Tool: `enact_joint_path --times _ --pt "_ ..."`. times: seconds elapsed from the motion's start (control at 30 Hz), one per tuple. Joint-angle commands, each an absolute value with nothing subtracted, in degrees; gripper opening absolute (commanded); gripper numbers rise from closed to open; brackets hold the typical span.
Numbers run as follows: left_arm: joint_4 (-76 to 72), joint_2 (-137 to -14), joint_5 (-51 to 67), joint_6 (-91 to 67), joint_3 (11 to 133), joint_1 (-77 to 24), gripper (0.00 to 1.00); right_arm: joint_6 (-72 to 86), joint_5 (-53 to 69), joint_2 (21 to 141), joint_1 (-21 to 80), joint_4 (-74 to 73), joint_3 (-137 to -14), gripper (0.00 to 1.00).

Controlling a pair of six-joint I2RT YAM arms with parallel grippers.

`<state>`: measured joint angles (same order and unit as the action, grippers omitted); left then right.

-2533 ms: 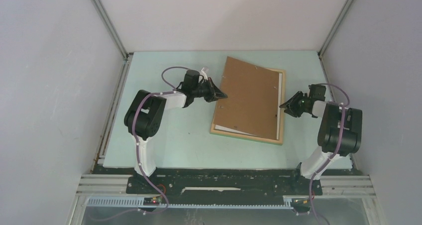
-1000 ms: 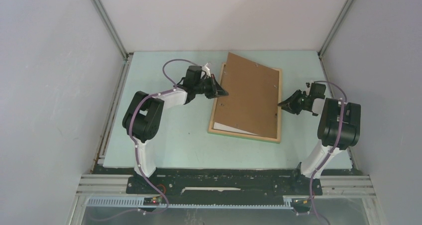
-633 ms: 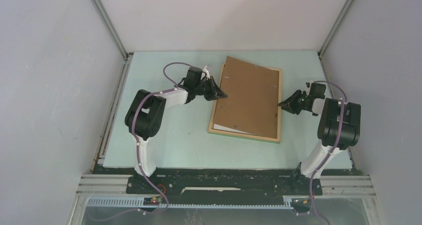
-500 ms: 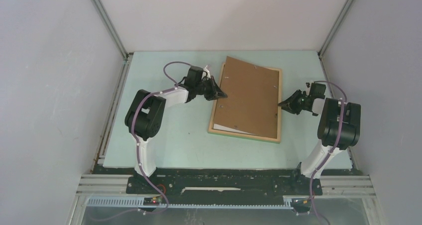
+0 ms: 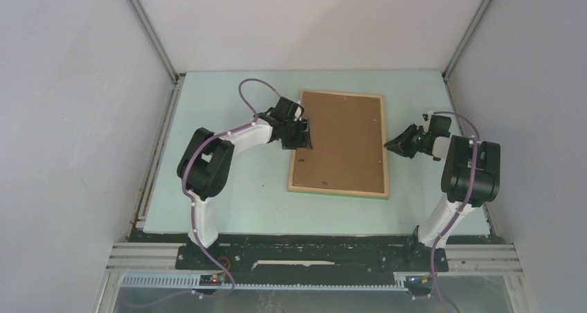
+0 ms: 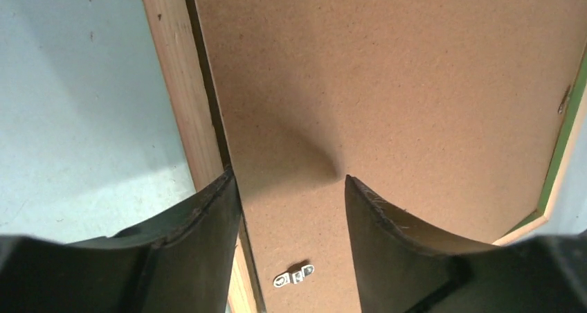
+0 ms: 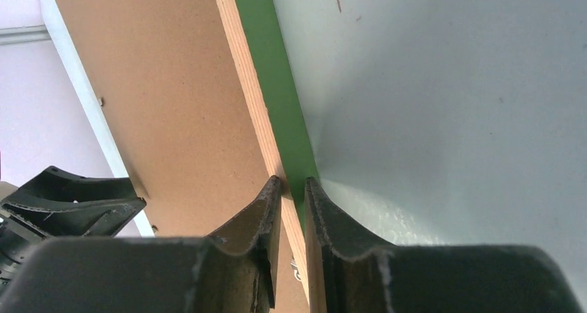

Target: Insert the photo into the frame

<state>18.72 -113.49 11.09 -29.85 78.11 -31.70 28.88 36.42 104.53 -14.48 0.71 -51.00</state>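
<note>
The frame [image 5: 337, 190] lies flat on the pale green table, its light wood face up and a green edge showing underneath. The photo [image 5: 342, 141] sits squarely inside it with its brown board back up; the picture side is hidden. My left gripper [image 5: 302, 137] hovers open over the board's left edge, holding nothing. In the left wrist view, its fingers [image 6: 221, 195] straddle bare board [image 6: 387, 84] beside the wood rail [image 6: 173, 84]. My right gripper [image 5: 387, 145] is nearly shut against the frame's right rail, and the right wrist view shows the fingertips resting against that rail's outer edge.
A small metal turn clip [image 6: 294, 277] sits on the board near the left rail. Grey enclosure walls with aluminium posts [image 5: 149, 32] close in the back and sides. The table's left border [image 5: 156, 154] runs close to the left arm.
The board, which lay skewed with a corner over the frame's far rail, has dropped flat and square into the frame. My left gripper has let go and opened over it. The right gripper stays against the rail, gripping nothing.
</note>
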Motion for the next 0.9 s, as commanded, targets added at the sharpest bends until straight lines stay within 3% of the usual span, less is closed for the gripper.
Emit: enact_joint_path --times 0.0,0.03,0.1,0.43,0.57,0.73,0.87 --pt "23.98 -111.55 4.69 -25.43 82.49 -33.07 0.65 29.31 38.14 105.43 -13.67 1.14 -51.68 0.24" --pt "24.22 -110.9 4.06 -25.21 82.57 -33.18 0.67 29.27 38.14 105.45 -13.61 1.14 -51.68 0.24" --pt "25.31 -109.95 2.32 -24.92 82.89 -33.35 0.83 29.35 38.17 105.48 -13.57 1.14 -51.67 0.24" --pt "27.25 -99.53 2.62 -25.94 77.68 -32.69 0.99 29.25 37.83 105.35 -13.49 0.91 -51.68 0.26" --pt "28.09 -99.32 5.13 -27.37 76.56 -31.06 1.0 28.96 37.54 105.12 -13.18 0.69 -51.68 0.29" --pt "32.24 -105.55 17.56 -28.58 80.04 -28.31 1.0 28.79 37.06 104.94 -12.93 0.57 -51.68 0.34" --pt "38.77 -108.63 16.78 -25.44 83.35 -27.22 1.0 28.33 36.33 104.54 -12.29 0.36 -51.68 0.38"
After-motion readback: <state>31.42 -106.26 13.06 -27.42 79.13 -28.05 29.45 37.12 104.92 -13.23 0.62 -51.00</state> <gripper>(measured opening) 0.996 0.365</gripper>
